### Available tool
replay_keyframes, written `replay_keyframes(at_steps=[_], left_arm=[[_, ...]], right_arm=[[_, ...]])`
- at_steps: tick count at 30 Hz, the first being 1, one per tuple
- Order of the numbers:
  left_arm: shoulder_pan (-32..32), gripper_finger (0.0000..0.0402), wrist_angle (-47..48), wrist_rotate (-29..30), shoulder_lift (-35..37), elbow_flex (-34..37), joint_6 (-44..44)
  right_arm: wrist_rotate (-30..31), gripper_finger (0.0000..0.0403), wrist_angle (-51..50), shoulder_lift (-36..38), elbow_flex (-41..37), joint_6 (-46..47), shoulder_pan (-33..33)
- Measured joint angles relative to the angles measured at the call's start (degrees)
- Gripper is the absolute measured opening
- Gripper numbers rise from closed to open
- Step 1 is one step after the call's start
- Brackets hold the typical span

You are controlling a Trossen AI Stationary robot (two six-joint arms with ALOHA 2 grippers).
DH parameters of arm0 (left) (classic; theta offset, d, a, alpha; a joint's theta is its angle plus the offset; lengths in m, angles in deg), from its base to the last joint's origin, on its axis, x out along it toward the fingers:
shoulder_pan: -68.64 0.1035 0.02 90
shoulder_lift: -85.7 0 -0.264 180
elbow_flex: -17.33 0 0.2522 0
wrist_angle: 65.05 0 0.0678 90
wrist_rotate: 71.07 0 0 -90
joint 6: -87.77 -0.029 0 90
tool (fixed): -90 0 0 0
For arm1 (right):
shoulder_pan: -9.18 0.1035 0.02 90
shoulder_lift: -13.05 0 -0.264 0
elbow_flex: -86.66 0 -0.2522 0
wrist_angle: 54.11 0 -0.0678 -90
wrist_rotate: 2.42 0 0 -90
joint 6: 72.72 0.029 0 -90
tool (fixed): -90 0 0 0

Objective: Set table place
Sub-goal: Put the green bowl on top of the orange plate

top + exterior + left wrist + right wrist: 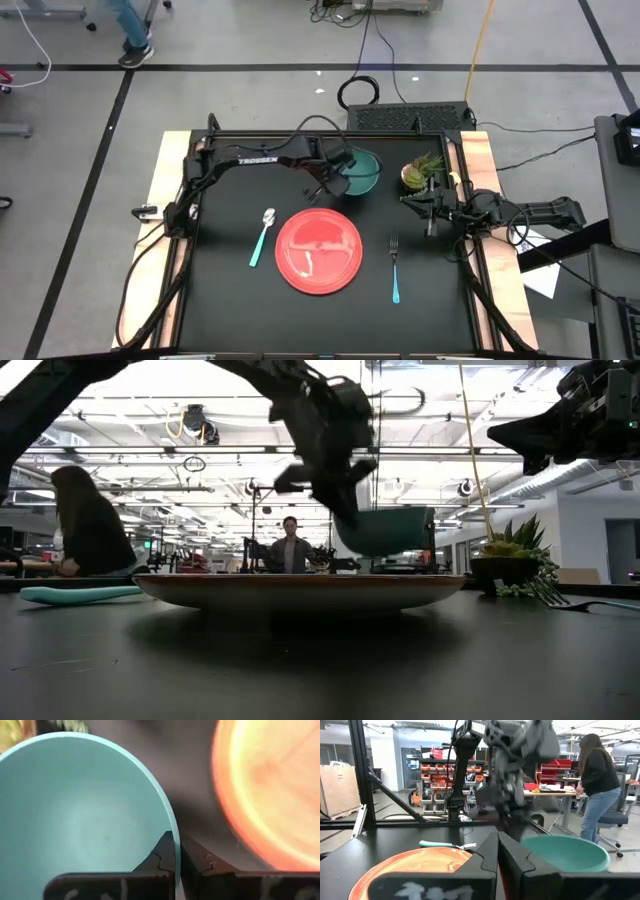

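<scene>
So the flat stuff looks sorted: red plate point(318, 250) sits mid-table point(230, 310), mint-handled spoon point(262, 240) just off one side of it, blue-handled fork point(395, 270) a bit further off the other side. What's in hand now is the bowl. I've got the left gripper point(337, 180) pinched on the rim of the teal bowl point(362, 172), one finger inside the wall and one outside, which the left wrist view shows nicely. From table height the bowl looks lifted clear of the tabletop and tilted, hanging behind the plate near the potted plant point(420, 172). My read is the next move is carrying it toward the plate and setting it down level, either on the plate or beside it, task doesn't say which. With only a rim pinch I'd go slow so it doesn't swing or slip, and level it before letting go. Right gripper point(432, 225) is parked over the table's right edge near the plant, fingers closed, holding nothing. Only writing I can read is TROSSEN in white along the left arm point(255, 160).
</scene>
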Motion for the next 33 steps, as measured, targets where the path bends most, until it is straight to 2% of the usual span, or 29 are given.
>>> replay_keyframes(at_steps=[4,11,15,21,33], left_arm=[[-0.25,0.0005,1.29,-3.87,3.52,0.0,1.48],[-2.26,0.0005,8.2,-5.24,6.85,-0.09,2.85],[-4.14,0.0005,12.67,-8.18,7.26,-0.09,3.1],[-6.35,0.0005,12.69,-7.99,7.2,-0.09,2.6],[-6.7,0.0005,12.34,-7.24,9.63,0.02,2.23]], right_arm=[[0.02,0.0,0.11,-0.1,-0.01,0.04,-0.01],[0.0,0.0,0.08,-0.32,0.0,0.07,-0.02],[0.02,0.0,0.17,-0.59,-0.01,0.04,-0.02],[0.02,0.0,1.36,-0.92,0.0,0.04,0.0],[0.02,0.0,1.35,-0.92,-0.01,1.05,0.0]])
